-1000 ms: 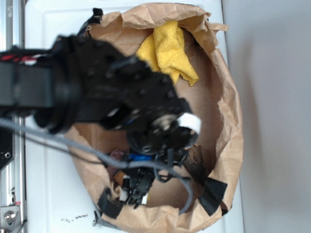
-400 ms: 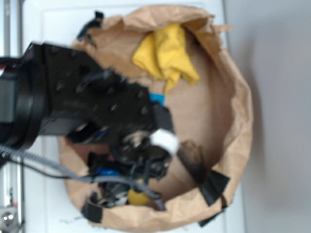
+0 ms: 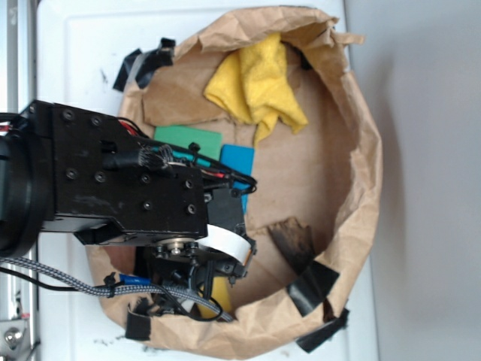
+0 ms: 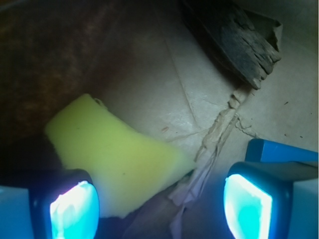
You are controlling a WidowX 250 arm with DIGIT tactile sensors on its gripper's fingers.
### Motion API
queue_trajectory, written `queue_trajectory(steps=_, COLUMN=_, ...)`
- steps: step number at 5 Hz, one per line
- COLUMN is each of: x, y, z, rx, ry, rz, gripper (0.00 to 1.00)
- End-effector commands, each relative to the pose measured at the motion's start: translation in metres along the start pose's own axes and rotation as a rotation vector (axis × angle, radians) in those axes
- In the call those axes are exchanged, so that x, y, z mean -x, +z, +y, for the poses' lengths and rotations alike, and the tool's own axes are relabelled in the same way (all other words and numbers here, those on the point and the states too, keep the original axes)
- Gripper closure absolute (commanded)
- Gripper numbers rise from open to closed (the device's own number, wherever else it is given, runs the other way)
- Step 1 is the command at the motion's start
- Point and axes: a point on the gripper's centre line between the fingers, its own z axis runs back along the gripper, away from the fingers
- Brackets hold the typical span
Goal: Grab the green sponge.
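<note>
Now the black arm has swung down toward 7 o'clock of the brown paper bag (image 3: 361,150), leaving its spread pincer (image 4: 159,204) hovering beside the soft yellow-foam green sponge (image 4: 117,164), not yet pinching it.

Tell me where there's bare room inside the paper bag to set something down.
The paper floor is free between the yellow cloth, the blue block, the dark scorched patch and the bag's right wall. The lower left is crowded: the gripper hangs open over the sponge, the green block just above.
</note>
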Motion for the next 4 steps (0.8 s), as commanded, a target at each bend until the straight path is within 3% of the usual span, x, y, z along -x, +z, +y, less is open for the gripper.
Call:
queue_trajectory(steps=1, x=0.012, y=-0.034, z=-0.001, rx=0.005, ry=0.018, rz=0.096, gripper=1.00)
queue_trajectory(steps=3, x=0.019, y=-0.019, z=-0.008, rx=0.098, ry=0.037, rz=0.057, gripper=1.00)
queue_trajectory(steps=4, x=0.010, y=0.013, z=-0.001, rx=0.136, ry=0.084, rz=0.034, gripper=1.00)
